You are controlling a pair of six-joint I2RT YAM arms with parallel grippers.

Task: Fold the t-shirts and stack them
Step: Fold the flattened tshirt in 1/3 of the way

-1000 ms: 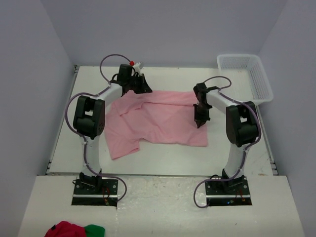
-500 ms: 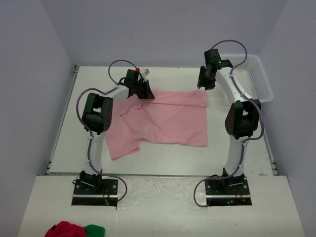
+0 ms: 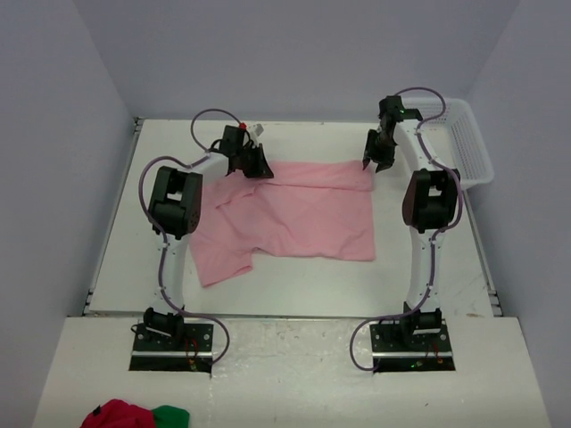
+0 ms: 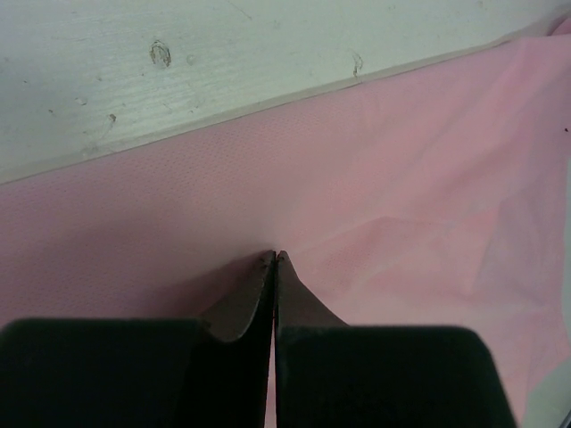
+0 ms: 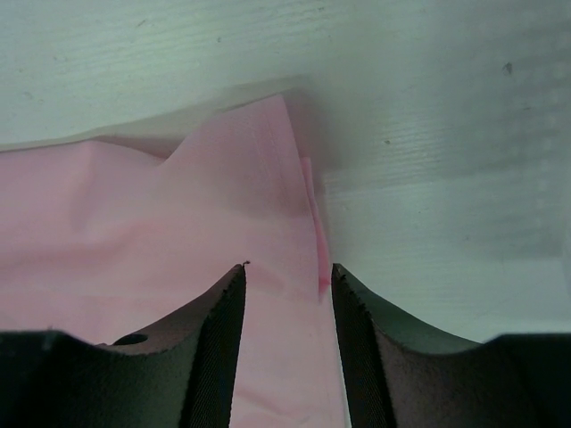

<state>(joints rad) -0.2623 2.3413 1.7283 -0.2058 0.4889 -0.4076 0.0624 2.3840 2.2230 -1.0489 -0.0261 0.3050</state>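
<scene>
— Left gripper (image 4: pixel 275 259): closed or not?
— Closed. Its wrist camera shows both fingers pressed together on pink cloth that puckers at the tips. From above you can only tell that it sits near the middle of the t-shirt's far edge.
— And the shirt?
— It lies spread on the table (image 3: pixel 303 290).
— Right gripper (image 5: pixel 287 275)?
— Jaws apart, straddling the far right corner. Only the top view shows the white basket (image 3: pixel 466 143) nearby.

I see a white plastic lattice basket (image 3: pixel 471 147) at the far right corner of the white painted wooden table (image 3: pixel 294 276). A crumpled red-and-green cloth bundle (image 3: pixel 134 415) lies at the near left edge.
</scene>
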